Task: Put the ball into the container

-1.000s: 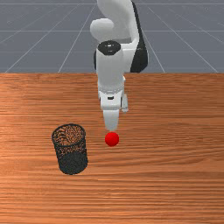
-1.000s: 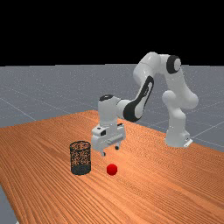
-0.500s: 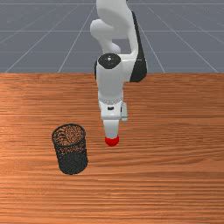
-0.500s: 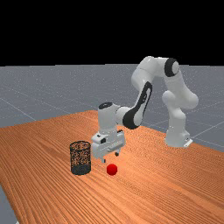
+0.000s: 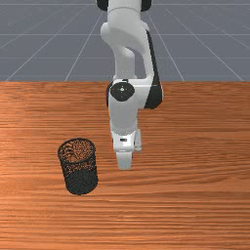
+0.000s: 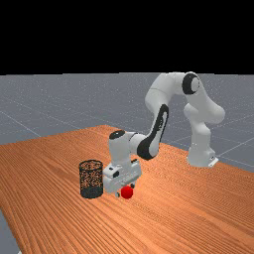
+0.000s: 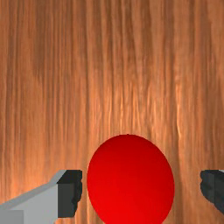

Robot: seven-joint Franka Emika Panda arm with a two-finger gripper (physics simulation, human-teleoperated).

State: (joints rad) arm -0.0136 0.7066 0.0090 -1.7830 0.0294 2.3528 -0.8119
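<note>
In the far view my gripper (image 6: 125,190) is low over the table, with the red ball (image 6: 127,192) at its fingertips. The wrist view has the ball (image 7: 131,181) between the two fingers of my gripper (image 7: 141,190), which stands open; table shows between the ball and each finger. My gripper (image 5: 124,168) hides the ball in the front view. The black mesh container (image 5: 80,171) stands upright on the front view's left of the hand; in the far view the container (image 6: 91,179) is just left of the hand.
The wooden table (image 5: 195,195) lies under everything, its far edge crossing behind the arm in the front view. The container's open rim (image 6: 91,162) rises higher than the fingertips, close beside the hand.
My hand has come down from above the ball to around its level, and now covers it in the front view. The ball and the container have stayed in place.
</note>
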